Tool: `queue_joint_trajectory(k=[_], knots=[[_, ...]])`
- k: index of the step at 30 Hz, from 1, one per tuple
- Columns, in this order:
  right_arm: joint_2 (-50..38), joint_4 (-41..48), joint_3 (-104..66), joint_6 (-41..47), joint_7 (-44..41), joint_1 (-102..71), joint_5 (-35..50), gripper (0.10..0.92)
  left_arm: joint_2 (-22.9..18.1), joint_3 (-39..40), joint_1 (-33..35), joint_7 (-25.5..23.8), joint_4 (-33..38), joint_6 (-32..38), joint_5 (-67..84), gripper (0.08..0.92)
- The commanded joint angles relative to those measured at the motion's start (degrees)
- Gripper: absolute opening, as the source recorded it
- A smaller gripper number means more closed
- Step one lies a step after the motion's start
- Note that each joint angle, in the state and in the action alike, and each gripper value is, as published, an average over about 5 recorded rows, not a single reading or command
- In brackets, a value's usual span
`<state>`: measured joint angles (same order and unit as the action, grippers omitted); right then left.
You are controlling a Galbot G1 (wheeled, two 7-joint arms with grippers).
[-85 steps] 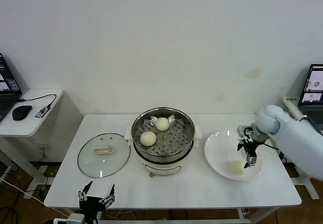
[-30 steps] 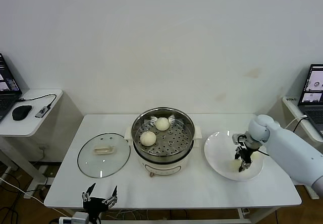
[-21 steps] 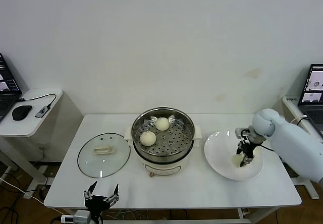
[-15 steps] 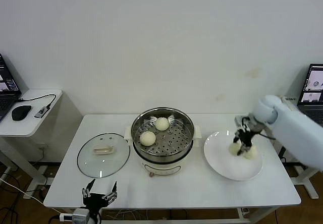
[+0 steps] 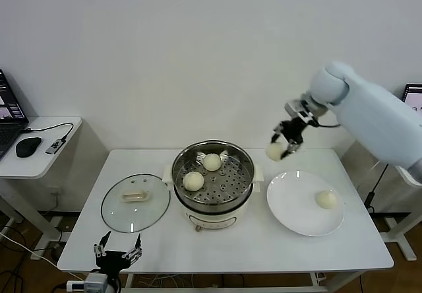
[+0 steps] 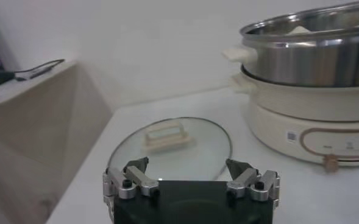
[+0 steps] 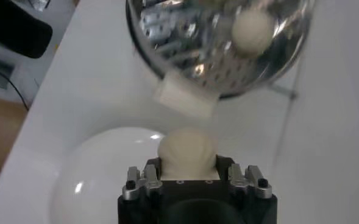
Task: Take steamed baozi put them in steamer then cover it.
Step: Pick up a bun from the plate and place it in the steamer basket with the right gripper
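My right gripper point(image 5: 282, 146) is shut on a cream-white baozi point(image 5: 274, 152) and holds it in the air between the steamer and the plate; the same baozi point(image 7: 187, 151) fills its jaws in the right wrist view. The steel steamer point(image 5: 212, 176) stands mid-table with two baozi point(image 5: 193, 181) point(image 5: 211, 162) on its perforated tray. One more baozi point(image 5: 326, 199) lies on the white plate point(image 5: 297, 207). The glass cover point(image 5: 135, 202) lies flat left of the steamer, handle up. My left gripper point(image 5: 117, 253) hangs open above the table's front left part, empty.
A side table at far left carries a mouse point(image 5: 28, 146) and a laptop. Another laptop point(image 5: 413, 96) stands at far right, behind my right arm. The steamer's white side handle point(image 7: 184, 99) shows just beyond the held baozi.
My right gripper has lifted a baozi off the plate and carried it up and left toward the steamer. One baozi stays on the plate. The left gripper has drifted slightly left.
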<state>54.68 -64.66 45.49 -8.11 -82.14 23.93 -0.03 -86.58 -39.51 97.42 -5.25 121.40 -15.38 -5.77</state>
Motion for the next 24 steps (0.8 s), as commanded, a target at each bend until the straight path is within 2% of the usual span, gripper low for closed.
queue_joint_trajectory(k=[1, 7, 14, 24], knots=[[11.0, 3.7, 4.5, -21.7, 2.4, 6.4, 2.3, 0.560, -0.4, 0.2, 1.5, 0.6, 2.4, 0.4, -0.9, 0.823], [13.5, 0.8, 6.7, -29.7, 3.2, 4.8, -0.4, 0.564, -1.1, 0.9, 2.2, 0.7, 3.6, 0.4, -1.0, 0.823], [17.2, 0.1, 6.8, -37.4, 4.9, 0.7, -9.2, 0.568, -1.7, 0.6, 3.1, 0.4, 6.1, 0.3, -0.9, 0.823], [18.5, -2.6, 8.1, -39.3, 5.5, -5.9, -16.5, 0.568, -1.8, 0.1, 2.9, -0.2, 7.0, 0.1, -0.6, 0.823]])
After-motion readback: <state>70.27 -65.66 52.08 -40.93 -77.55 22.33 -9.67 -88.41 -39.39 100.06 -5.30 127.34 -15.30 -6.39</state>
